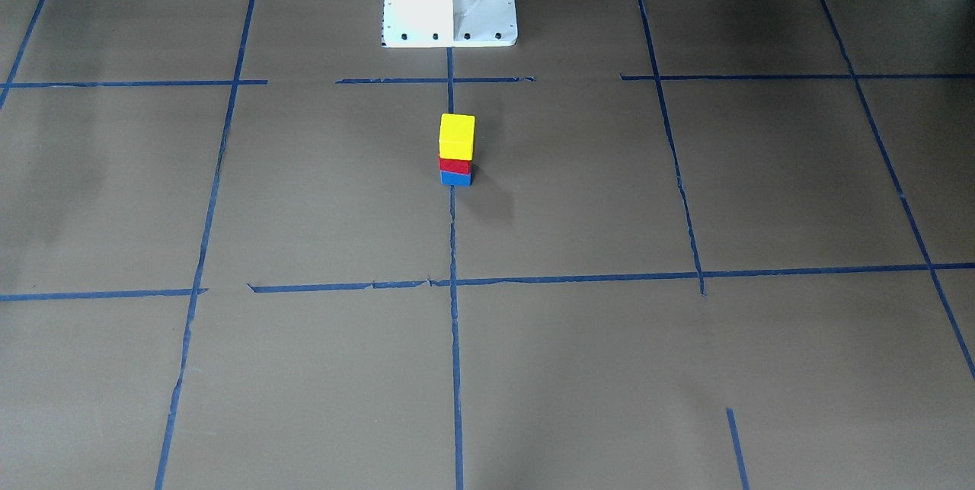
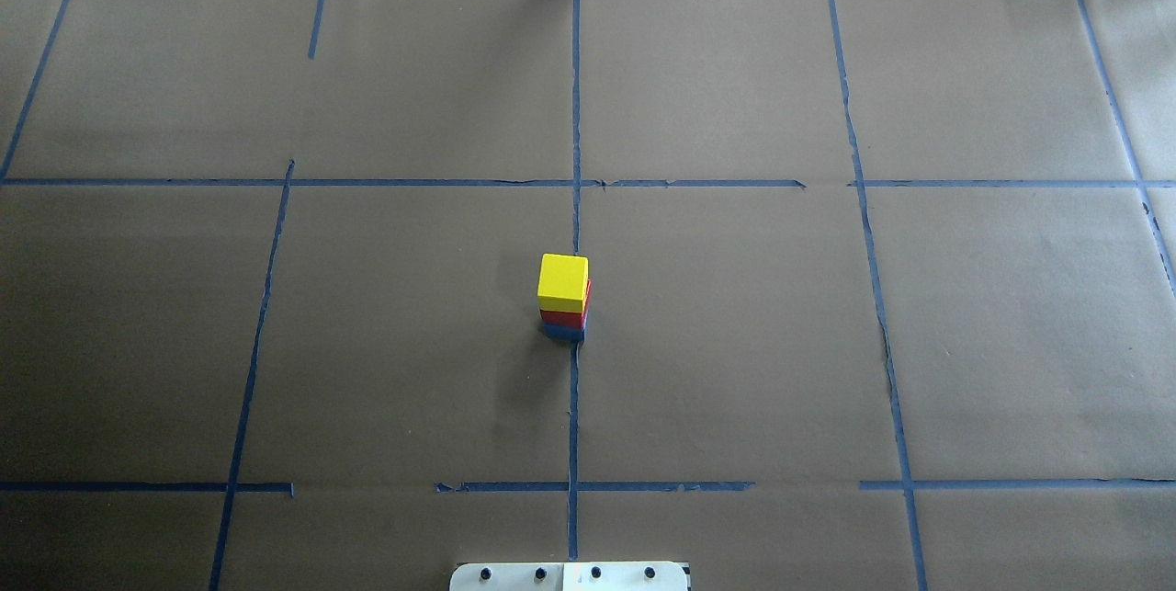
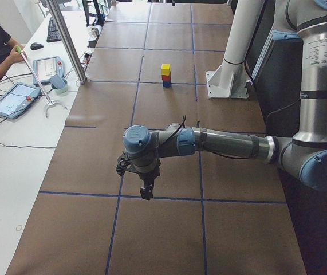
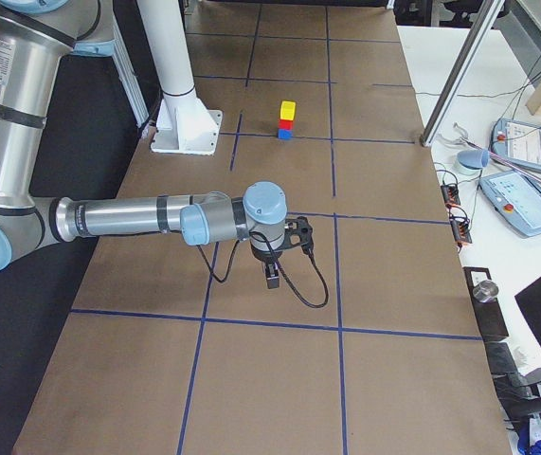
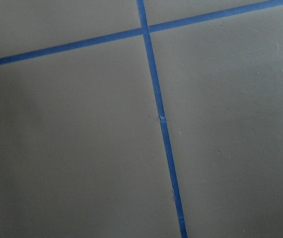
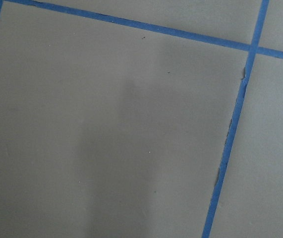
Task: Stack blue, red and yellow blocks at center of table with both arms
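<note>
— The left gripper (image 3: 146, 193) and right gripper (image 4: 272, 279)?
— Both hung over the table (image 2: 735, 343), far from the stack. Fingers apart or together, I couldn't tell.
— The stack?
— At the centre: yellow block (image 2: 562, 282) on red block (image 2: 564, 318) on blue block (image 2: 564, 332).

The left arm (image 3: 226, 143) stretches out level and low, its left gripper (image 3: 146, 192) pointing straight down. The right arm (image 4: 128, 218) mirrors it, right gripper (image 4: 272, 277) pointing down. Whether either gripper's fingers are parted cannot be told.
</note>
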Available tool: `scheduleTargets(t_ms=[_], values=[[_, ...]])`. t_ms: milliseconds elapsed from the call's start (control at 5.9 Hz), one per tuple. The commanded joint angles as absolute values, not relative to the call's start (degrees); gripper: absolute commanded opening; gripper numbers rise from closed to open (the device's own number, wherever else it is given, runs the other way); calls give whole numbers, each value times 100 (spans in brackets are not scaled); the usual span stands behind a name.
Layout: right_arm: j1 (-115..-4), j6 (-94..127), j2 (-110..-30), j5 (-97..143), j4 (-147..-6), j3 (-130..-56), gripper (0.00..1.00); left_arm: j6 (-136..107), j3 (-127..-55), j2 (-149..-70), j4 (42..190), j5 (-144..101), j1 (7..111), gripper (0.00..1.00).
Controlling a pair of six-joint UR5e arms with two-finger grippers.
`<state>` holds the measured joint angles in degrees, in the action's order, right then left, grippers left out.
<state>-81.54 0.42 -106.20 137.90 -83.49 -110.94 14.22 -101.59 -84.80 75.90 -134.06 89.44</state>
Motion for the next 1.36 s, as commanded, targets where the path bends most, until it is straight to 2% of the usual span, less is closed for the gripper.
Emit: scheduleTargets(t_ms=[0, 339, 1186], values=[[-8139, 44, -10250, 13702, -8350, -10672, 100, 1266, -10169, -8464, 7594, -13639, 8947, 100], [-8025, 0, -10091, 13728, -8803, -10696, 100, 1178, -10178, -8464, 7594, -13702, 8947, 100], [-8121, -317, -10125, 13246, -8763, -10714, 100, 1178, -10213, -8455, 7594, -13702, 8947, 100]])
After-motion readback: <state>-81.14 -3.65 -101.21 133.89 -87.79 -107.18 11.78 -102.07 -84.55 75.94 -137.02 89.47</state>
